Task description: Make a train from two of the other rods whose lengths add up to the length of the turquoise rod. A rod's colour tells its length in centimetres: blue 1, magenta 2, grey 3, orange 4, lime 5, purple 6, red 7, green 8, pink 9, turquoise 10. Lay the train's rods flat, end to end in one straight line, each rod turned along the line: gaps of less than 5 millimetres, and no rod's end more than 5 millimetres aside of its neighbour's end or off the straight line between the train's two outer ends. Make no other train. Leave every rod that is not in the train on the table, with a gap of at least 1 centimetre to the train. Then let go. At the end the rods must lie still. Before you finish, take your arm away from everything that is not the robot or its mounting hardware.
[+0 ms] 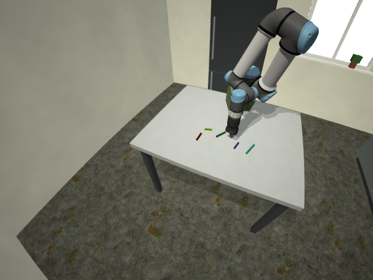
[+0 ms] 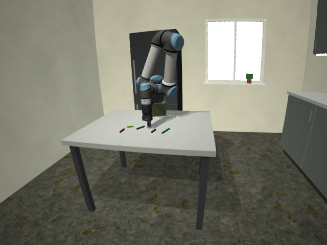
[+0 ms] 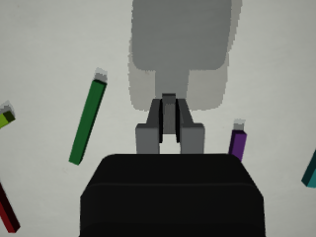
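My gripper (image 1: 231, 135) (image 2: 149, 124) (image 3: 169, 112) is shut on a grey rod (image 3: 169, 116) and holds it low over the table, between the green and purple rods. The green rod (image 1: 220, 134) (image 2: 140, 127) (image 3: 89, 120) lies left of it. The purple rod (image 1: 236, 145) (image 2: 153, 130) (image 3: 237, 145) lies right of it, partly hidden in the wrist view. The turquoise rod (image 1: 250, 149) (image 2: 165, 130) (image 3: 311, 174) lies farther right. The red rod (image 1: 199, 136) (image 2: 121, 130) (image 3: 7, 211) and lime rod (image 1: 208, 129) (image 2: 130, 126) (image 3: 5, 119) lie at the left. The lying rods are apart.
The white table (image 1: 168, 129) (image 2: 105, 137) bears all the lying rods. A green block (image 1: 228, 101) (image 2: 159, 109) stands at its back, by the arm's base. The table's front edge is beyond the rods, on the side facing the top and exterior views.
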Action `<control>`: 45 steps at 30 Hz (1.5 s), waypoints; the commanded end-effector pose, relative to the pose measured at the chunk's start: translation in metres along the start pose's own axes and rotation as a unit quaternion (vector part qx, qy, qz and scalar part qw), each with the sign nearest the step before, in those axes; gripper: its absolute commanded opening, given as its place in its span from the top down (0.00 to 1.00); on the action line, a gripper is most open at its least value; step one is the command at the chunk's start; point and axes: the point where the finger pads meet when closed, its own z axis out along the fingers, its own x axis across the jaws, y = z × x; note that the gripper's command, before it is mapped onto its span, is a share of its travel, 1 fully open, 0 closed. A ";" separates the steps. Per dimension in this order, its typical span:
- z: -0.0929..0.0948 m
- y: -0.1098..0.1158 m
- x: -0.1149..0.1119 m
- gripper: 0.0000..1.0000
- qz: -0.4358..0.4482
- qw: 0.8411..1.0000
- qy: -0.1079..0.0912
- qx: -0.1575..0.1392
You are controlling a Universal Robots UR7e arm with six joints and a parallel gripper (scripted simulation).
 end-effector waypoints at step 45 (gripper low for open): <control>0.012 0.000 0.000 0.76 0.000 1.000 0.000 0.000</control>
